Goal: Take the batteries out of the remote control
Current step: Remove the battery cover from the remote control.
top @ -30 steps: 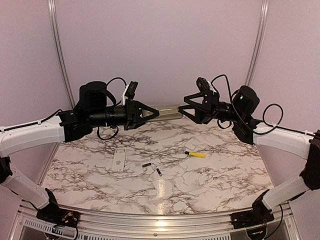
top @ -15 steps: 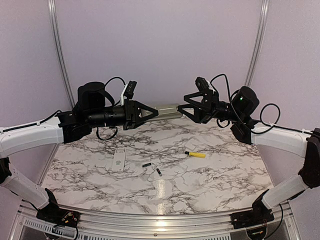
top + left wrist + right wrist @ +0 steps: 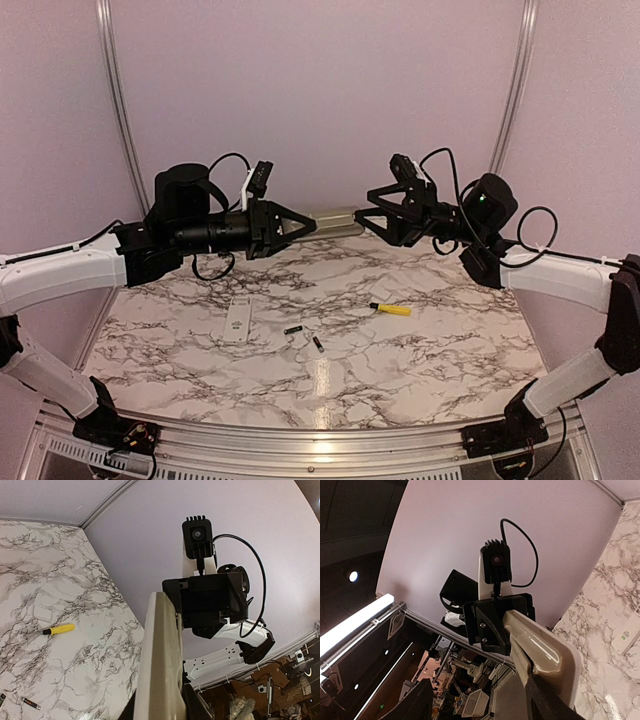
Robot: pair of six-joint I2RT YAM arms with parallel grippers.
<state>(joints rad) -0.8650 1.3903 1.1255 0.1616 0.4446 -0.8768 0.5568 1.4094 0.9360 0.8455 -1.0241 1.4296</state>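
1. Container: the battery bay of the long beige-grey plastic remote (image 3: 330,222) faced no camera, so I could not tell whether anything was inside it.
2. Batteries: two tiny slim dark cylindrical batteries (image 3: 293,329) with metallic ends lay loose on the white marble-pattern worktop (image 3: 450,350), near its middle. They were close together but not touching. The second one (image 3: 318,343) lay just right of the first and nearer the arm bases.
3. Remote: it was held in the air above the far edge of the worktop, roughly level, spanning the gap between the two arms and well apart from the batteries.
4. Left claw (image 3: 310,227): clenched on the remote's left end, fingers nearly together around the slab.
5. Right claw (image 3: 364,222): open at the remote's right end, opposite the left claw.
6. Yellow-handled screwdriver (image 3: 391,309): flat on the worktop, right of the batteries, touching nothing.
7. Small flat whitish plate (image 3: 238,320): on the worktop, left of the batteries and apart from them.
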